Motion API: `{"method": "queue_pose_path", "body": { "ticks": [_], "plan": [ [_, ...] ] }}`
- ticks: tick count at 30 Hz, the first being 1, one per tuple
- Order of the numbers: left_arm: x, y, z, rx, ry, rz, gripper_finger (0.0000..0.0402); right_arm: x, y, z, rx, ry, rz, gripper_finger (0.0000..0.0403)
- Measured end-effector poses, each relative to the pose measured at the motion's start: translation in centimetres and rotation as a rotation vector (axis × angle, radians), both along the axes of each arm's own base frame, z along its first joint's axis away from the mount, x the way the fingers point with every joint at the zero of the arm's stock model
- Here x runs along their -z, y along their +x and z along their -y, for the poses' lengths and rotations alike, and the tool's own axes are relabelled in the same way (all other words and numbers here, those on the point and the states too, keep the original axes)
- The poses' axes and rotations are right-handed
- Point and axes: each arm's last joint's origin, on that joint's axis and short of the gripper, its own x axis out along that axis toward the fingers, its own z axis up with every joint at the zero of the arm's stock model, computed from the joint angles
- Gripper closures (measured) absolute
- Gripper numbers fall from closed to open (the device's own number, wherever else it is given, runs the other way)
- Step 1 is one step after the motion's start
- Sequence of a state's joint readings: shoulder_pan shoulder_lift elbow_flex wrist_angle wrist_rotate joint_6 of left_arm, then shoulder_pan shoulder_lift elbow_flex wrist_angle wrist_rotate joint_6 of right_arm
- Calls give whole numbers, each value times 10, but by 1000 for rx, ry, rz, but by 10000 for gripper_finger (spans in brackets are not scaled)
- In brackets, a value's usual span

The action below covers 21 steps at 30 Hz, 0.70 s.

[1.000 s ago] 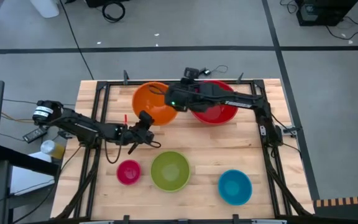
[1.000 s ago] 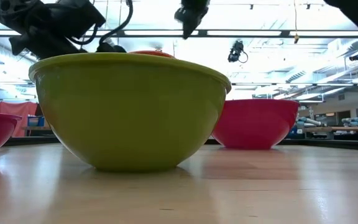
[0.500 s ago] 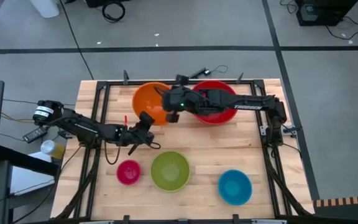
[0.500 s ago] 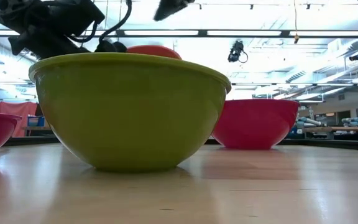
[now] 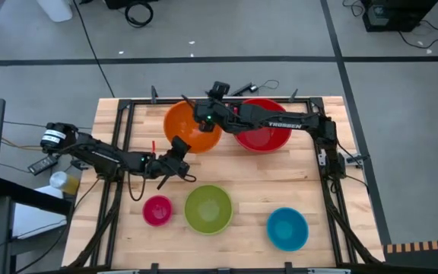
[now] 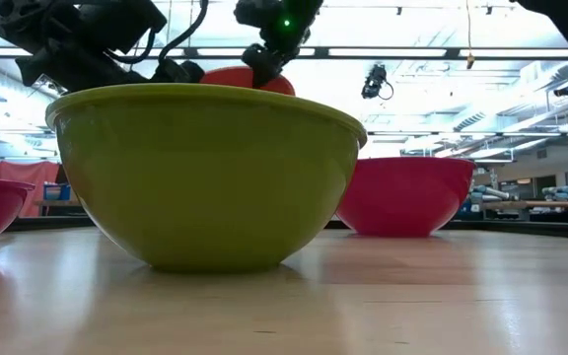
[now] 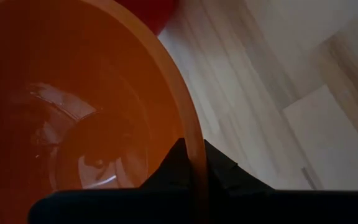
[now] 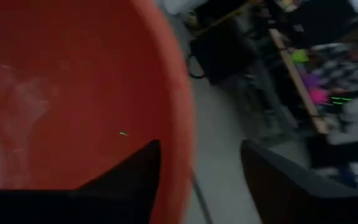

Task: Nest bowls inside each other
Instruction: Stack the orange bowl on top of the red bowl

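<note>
At the tabletop's [image 5: 303,179] far edge, held up off the table, is the large orange plastic bowl [image 5: 190,126], not touching the big red plastic bowl [image 5: 265,128]. Left pincer [image 5: 178,147] clenched on orange bowl's near rim. Right pincer [image 5: 204,116] spread wide, fingers straddling its far rim, not gripping. Bowl looks light, stiff, smooth and likely slippery; thin rim is the best hold. Small pink bowl [image 5: 157,210], green bowl [image 5: 208,208], blue bowl [image 5: 287,227] sit apart along near edge.

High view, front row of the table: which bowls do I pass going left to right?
Small pink bowl → green bowl → blue bowl. The orange and red bowls are in the back row, under the right arm.
</note>
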<state>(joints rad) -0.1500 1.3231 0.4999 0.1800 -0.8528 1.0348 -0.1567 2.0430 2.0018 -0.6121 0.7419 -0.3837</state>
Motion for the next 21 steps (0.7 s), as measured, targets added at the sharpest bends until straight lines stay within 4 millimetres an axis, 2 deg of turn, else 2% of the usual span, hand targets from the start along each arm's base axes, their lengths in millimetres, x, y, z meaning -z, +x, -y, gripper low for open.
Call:
{"method": "queue_pose_path", "body": {
  "ticks": [2, 5, 6, 10, 12, 15, 18, 21],
  "plan": [
    [-1, 1, 0, -3, -7, 23, 387, 1, -1, 0, -33, 50, 5, 234],
    [-3, 3, 0, -6, -49, 78, 375, 1, -2, -1, -51, 84, 9, 357],
    [-4, 4, 1, 2, -79, 108, 370, 0, -1, -1, -48, 92, 27, 375],
    [-8, 8, 3, -4, -231, 258, 341, -2, -13, 6, 22, 146, 15, 383],
    [-11, 9, 3, -14, -284, 319, 321, -5, -27, 20, 94, 236, 11, 383],
    [-11, 7, 2, -67, -314, 362, 288, -17, -71, 52, 220, 388, -63, 387],
    [-11, 6, 0, -87, -335, 374, 258, -35, -117, 82, 390, 488, -35, 387],
    [-14, 3, -4, -111, -348, 386, 237, -47, -161, 101, 543, 549, -11, 387]
  ]
}}
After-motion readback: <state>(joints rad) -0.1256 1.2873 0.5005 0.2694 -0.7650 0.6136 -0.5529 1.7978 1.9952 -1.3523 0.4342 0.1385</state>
